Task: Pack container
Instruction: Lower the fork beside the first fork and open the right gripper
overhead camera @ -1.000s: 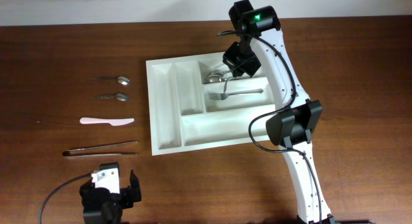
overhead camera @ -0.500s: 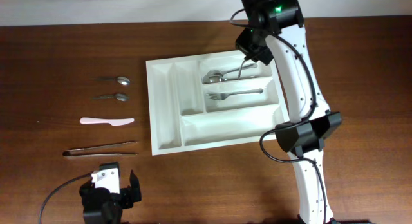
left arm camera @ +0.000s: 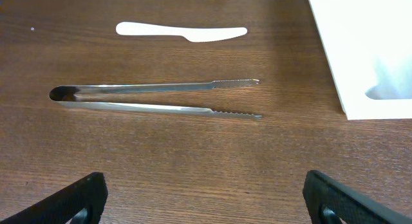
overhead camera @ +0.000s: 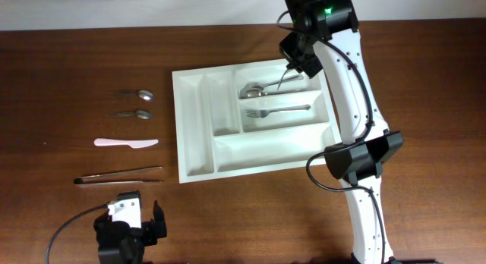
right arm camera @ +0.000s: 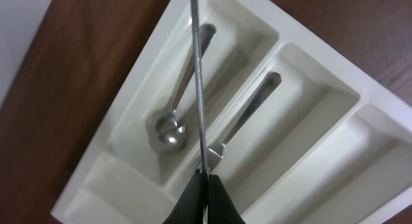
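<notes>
Clamping a thin metal handle (right arm camera: 195,69), right gripper (right arm camera: 201,180) hangs over the container (right arm camera: 322,89). Advise lowering flat into the compartment beneath the fingers (right arm camera: 190,199) before releasing.

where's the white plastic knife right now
Overhead view: the white plastic knife lies on the wooden table, left of the white plastic cutlery tray, between a steel spoon above and steel tongs below.

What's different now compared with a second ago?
The right gripper pulled back toward the far right corner of the tray, staying shut on a thin metal handle. The fork, the tongs and the left gripper haven't moved.
</notes>
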